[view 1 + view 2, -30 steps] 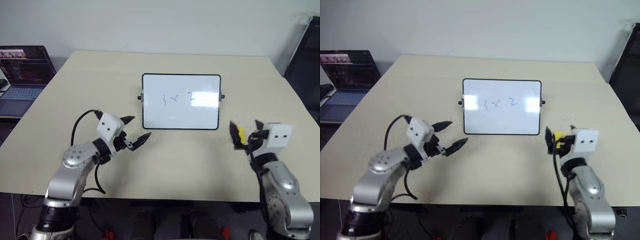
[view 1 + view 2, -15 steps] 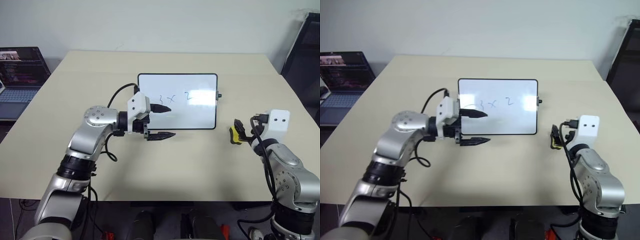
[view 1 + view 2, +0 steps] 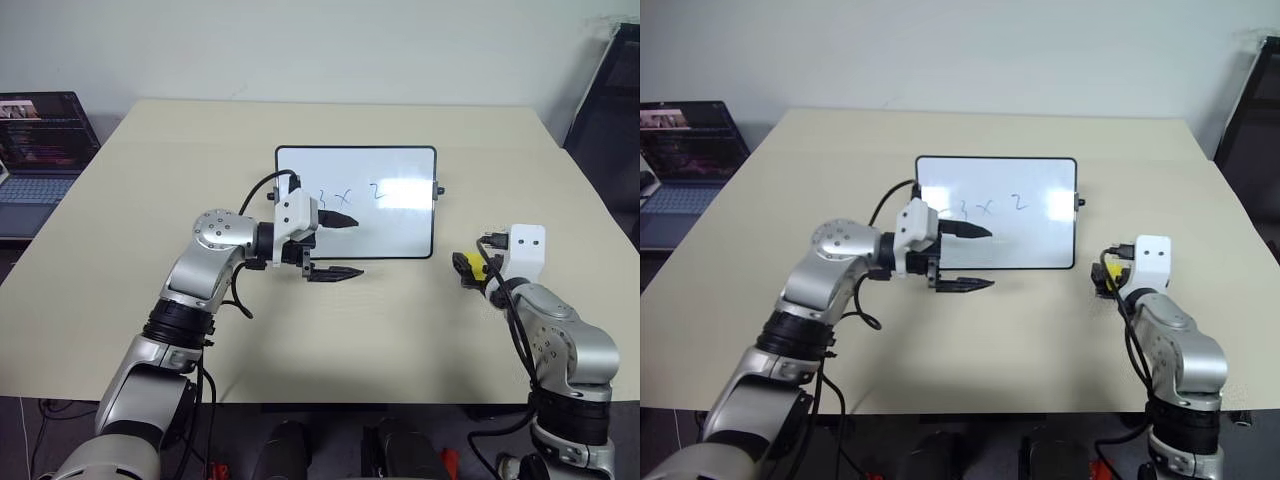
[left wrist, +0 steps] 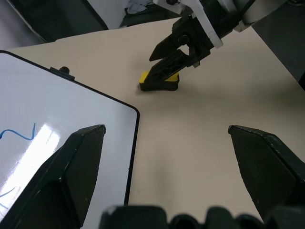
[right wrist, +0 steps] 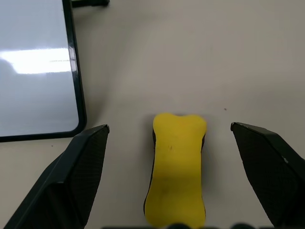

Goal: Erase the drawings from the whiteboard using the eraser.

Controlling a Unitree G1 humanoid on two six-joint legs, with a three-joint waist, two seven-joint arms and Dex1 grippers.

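Head views: right gripper (image 3: 470, 268) spread wide, straddling eraser (image 3: 468, 264) lying on table (image 3: 400, 330), nothing gripped. Left gripper (image 3: 342, 246) wide open, empty, hovering at whiteboard's (image 3: 400, 235) lower left corner. Drawings (image 3: 345, 196) intact. Laptop (image 3: 40, 135) at far left, white wall behind.

Left wrist view: eraser (image 4: 159, 82) sits just beside board's right edge. Risk: left fingers knock board, shifting it.

Right wrist view: eraser (image 5: 177, 167) centred between fingers, loose. Risk: closing off-centre skews or pushes it; smooth tabletop lets it slide.
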